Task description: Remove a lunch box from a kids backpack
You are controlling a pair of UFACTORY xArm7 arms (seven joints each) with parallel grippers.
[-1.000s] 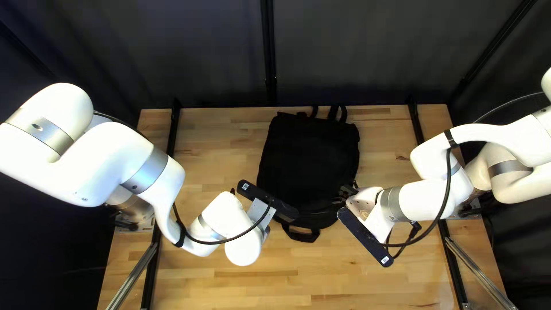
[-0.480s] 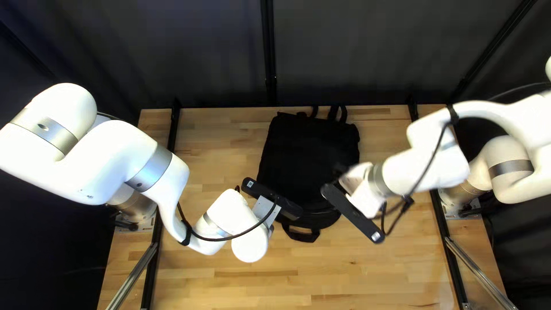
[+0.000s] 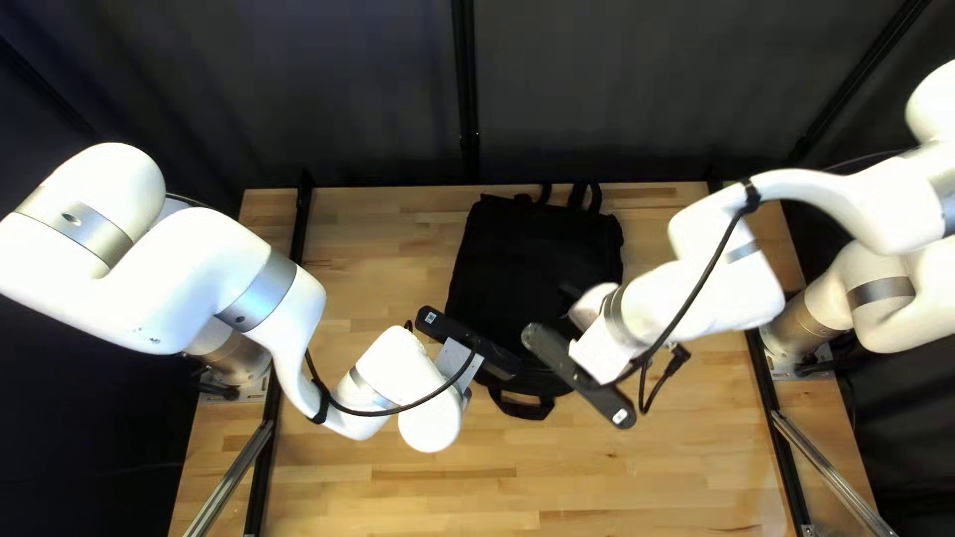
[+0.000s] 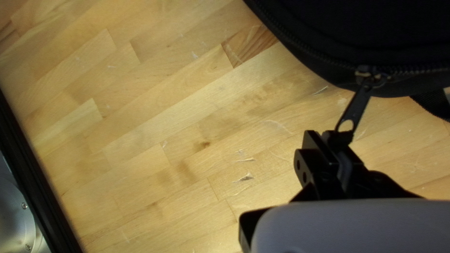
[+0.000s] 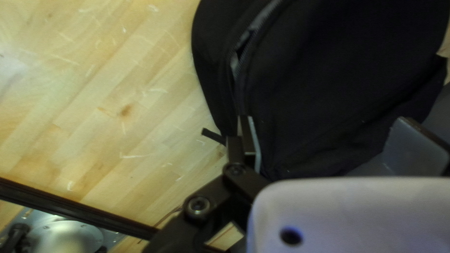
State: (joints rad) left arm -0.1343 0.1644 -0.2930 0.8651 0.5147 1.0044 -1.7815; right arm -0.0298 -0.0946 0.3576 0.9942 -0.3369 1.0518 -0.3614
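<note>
At the near end of the backpack (image 3: 517,259), 1 loop (image 3: 522,409) is seen. Beside its near left corner, 1 zipper pull (image 4: 357,110) is gripped by the left pincer (image 4: 335,135). Farther along its right side, the right pincer (image 5: 328,124) is held open over the cloth, with 1 finger beside the zipper seam (image 5: 236,82). A narrow gap in that seam runs ahead of this finger.

0 lunch boxes are seen; the 1 sought is judged to be inside the backpack, whose long axis is laid near to far on the tabletop (image 3: 438,497). The coming move turns on the seam: the gap is nearer to the right pincer, so the backpack would probably be steadied by it while the pull is drawn. Straps (image 3: 596,198) are seen at the far end.
</note>
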